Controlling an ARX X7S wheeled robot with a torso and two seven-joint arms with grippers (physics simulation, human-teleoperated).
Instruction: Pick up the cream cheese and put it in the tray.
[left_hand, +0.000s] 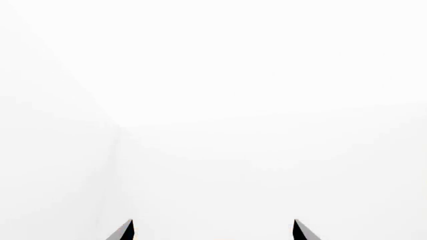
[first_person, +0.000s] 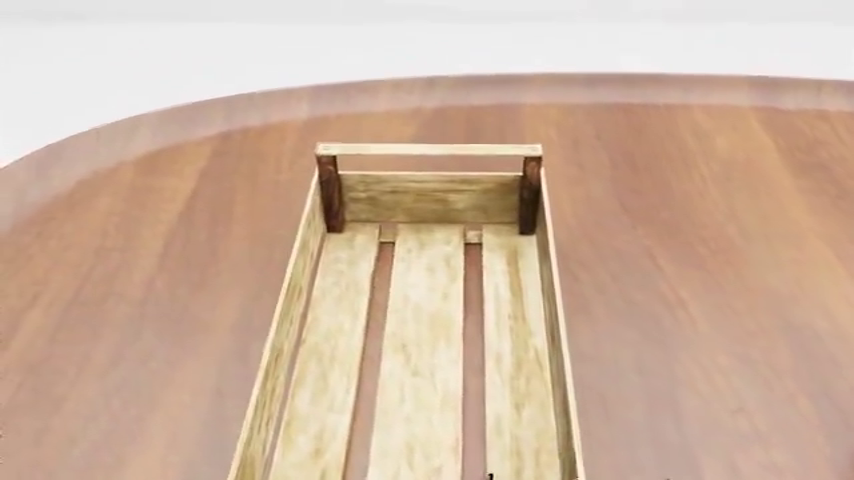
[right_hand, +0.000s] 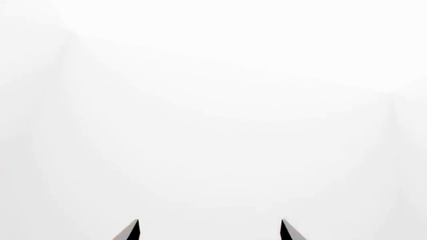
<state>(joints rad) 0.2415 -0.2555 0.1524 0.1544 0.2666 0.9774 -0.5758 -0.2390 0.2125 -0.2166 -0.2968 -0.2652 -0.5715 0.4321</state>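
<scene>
- You've got the tray (first_person: 424, 330) in pale, light wood, a streaky grain along its slats, dark gaps between them.
- Its corner posts (first_person: 330, 193) run a darker reddish brown.
- The surface (first_person: 694, 260) is a warm red-brown with fine streaks and a paler rim.
- Both wrist views: near-white, only black tips showing.

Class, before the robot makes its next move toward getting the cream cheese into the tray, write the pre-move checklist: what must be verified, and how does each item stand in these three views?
1. Cream cheese located: not ok; no view shows it.
2. Tray located: ok; it lies lengthwise on the wooden table in the head view.
3. Tray has room: ok; the visible slatted bottom is bare, though its near end is cut off.
4. Left gripper ready: ok; fingertips stand wide apart, nothing between them.
5. Right gripper ready: ok; likewise open.
6. Arms placed over the table: cannot tell; neither shows in the head view, and both wrist views show only white.
</scene>
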